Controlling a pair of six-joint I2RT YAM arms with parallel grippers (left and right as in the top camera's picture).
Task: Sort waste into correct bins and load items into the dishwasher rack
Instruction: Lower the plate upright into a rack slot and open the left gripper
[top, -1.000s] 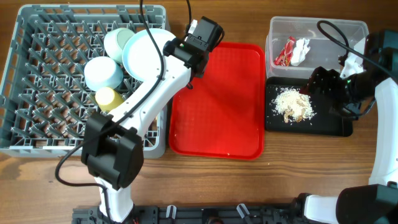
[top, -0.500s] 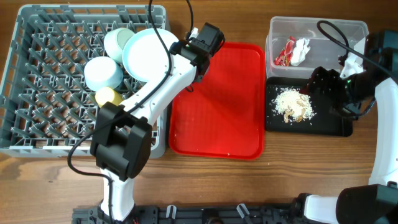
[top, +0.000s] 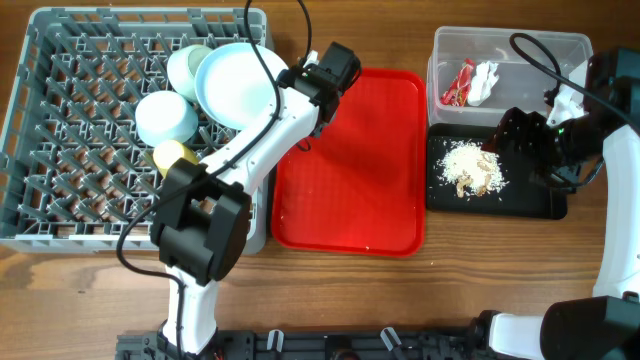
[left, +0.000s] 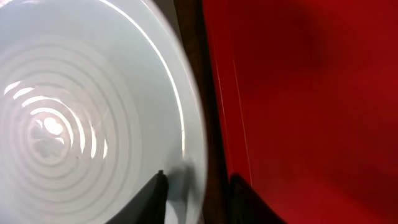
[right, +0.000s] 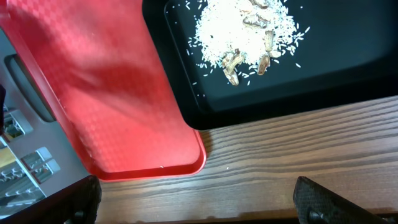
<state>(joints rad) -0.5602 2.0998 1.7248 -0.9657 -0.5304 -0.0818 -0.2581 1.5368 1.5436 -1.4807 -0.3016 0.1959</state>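
My left gripper (top: 292, 88) is closing on the right rim of the round pale plate (top: 235, 85), which rests in the right part of the grey dishwasher rack (top: 60, 200). In the left wrist view the plate (left: 74, 112) fills the left side, its rim between my fingers (left: 200, 199). Two blue-green bowls (top: 165, 117) (top: 185, 62) and the yellow cup (top: 175, 155) are in the rack. My right gripper (top: 520, 130) is open and empty over the black tray (top: 530, 203), which holds the rice scraps (top: 472, 168). The clear tub (top: 520, 45) holds the red wrapper (top: 460, 82) and the white tissue (top: 486, 78). The fork and the stick are not in view.
The red serving tray (top: 350, 170) lies between the rack and the bins with nothing on it. In the right wrist view, the rice (right: 245, 31) lies on the black tray (right: 186, 93) above my open fingers (right: 202, 205), the red tray's corner (right: 112, 124) to the left.
My left gripper has come down to the rim of the plate in the rack, and the arm's elbow has swung right. The right arm has not moved.
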